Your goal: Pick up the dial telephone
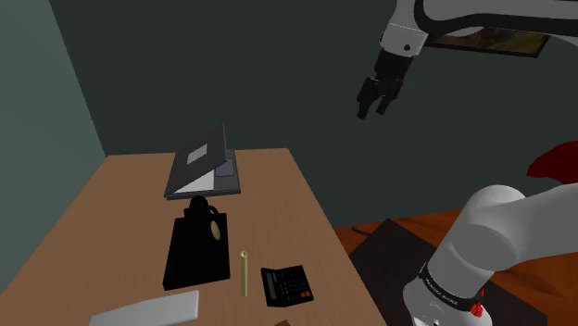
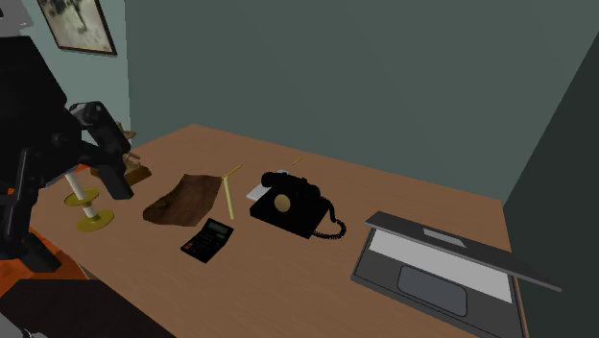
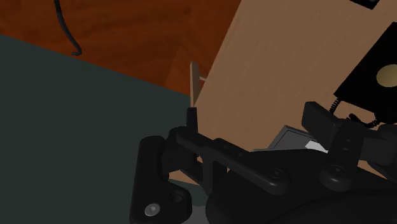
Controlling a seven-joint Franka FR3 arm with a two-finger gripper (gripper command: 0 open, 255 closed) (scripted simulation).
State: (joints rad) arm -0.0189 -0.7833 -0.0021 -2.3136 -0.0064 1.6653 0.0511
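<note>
End effector [image 1: 373, 102] high, well apart from dial telephone [image 1: 196, 244] on desk [image 1: 111, 199].

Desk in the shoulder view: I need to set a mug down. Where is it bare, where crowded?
Bare: a wide strip of desk on the shoulder view's left, beside the laptop and telephone. Crowded: the near end, with pencil and calculator.

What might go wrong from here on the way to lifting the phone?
The end effector hangs high and off to one side, so the approach is long. The laptop stands open close by the phone; a descent may clip its lid. Gripping the handset alone might lift only it, the cord dragging the base.
</note>
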